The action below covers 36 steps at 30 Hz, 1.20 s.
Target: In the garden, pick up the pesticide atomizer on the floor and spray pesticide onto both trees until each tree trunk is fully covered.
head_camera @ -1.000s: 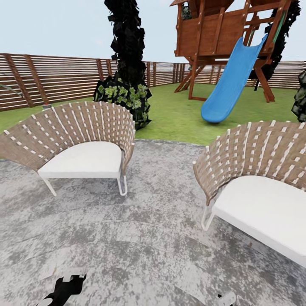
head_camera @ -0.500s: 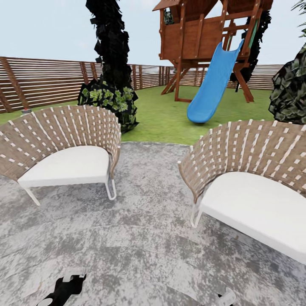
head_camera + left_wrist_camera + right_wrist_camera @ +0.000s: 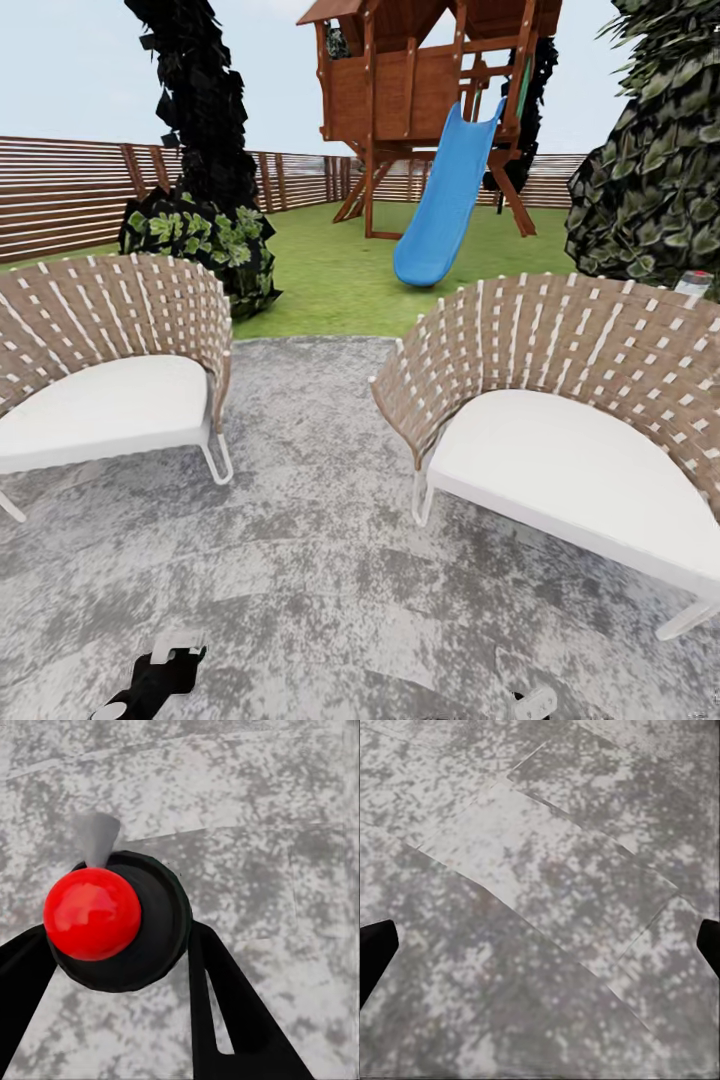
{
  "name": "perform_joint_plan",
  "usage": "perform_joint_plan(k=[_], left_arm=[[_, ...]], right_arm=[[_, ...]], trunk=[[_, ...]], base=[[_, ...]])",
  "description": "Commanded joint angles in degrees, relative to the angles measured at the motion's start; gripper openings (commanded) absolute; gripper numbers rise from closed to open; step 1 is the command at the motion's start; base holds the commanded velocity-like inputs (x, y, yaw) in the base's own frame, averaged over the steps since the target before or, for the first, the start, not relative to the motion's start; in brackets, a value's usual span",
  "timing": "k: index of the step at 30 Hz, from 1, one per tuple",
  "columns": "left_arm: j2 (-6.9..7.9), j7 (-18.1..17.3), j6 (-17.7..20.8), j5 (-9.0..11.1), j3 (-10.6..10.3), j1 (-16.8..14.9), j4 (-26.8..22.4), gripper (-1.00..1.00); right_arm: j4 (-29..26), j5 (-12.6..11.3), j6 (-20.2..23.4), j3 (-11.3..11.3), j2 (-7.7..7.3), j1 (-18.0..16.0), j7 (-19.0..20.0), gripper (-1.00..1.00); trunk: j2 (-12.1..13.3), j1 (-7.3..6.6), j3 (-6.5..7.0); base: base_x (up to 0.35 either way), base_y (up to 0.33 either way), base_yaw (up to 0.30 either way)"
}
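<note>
Your left pincer (image 3: 112, 967) grips the red-topped black pesticide atomizer (image 3: 112, 919) over mottled grey paving (image 3: 320, 560); your right pincer (image 3: 540, 952) hangs spread wide. Two woven wicker chairs (image 3: 560, 400) back onto green lawn (image 3: 330, 275).

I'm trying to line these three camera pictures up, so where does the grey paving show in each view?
Head view: the grey paving covers the lower half, up to the lawn.
Left wrist view: it lies behind the pesticide atomizer, which sits between the left fingers.
Right wrist view: it spreads between the right fingers, which are set wide apart.
Shared landmark: the mottled grey slabs with thin joint lines.
</note>
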Motion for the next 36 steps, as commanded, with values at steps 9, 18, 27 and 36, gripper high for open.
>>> perform_joint_plan(k=[9,18,27,36], left_arm=[[-0.08,-0.4,-0.1,0.4,0.0,0.0,0.1,-1.0],[0.24,-0.5,-0.3,0.3,0.0,4.1,-0.1,-1.0],[0.79,-0.4,-9.4,0.4,0.0,8.3,-0.1,-1.0],[0.58,-0.4,-10.6,0.4,0.0,8.5,0.0,-1.0]], right_arm=[[0.1,0.4,-0.1,0.1,-0.02,0.0,-0.2,1.0],[0.1,0.4,-0.1,0.1,-0.02,0.0,-0.2,1.0],[0.1,0.4,-0.1,0.1,0.01,0.0,-0.2,1.0],[0.1,0.4,-0.1,0.1,0.07,0.0,-0.2,1.0]], trunk=[[0.0,-0.01,-0.04],[0.0,-0.01,-0.04],[0.0,-0.01,-0.04],[0.0,-0.01,-0.04]], base=[[0.0,0.0,-0.3],[0.0,0.0,-0.3],[0.0,0.0,-0.3],[0.0,0.0,-0.3]])
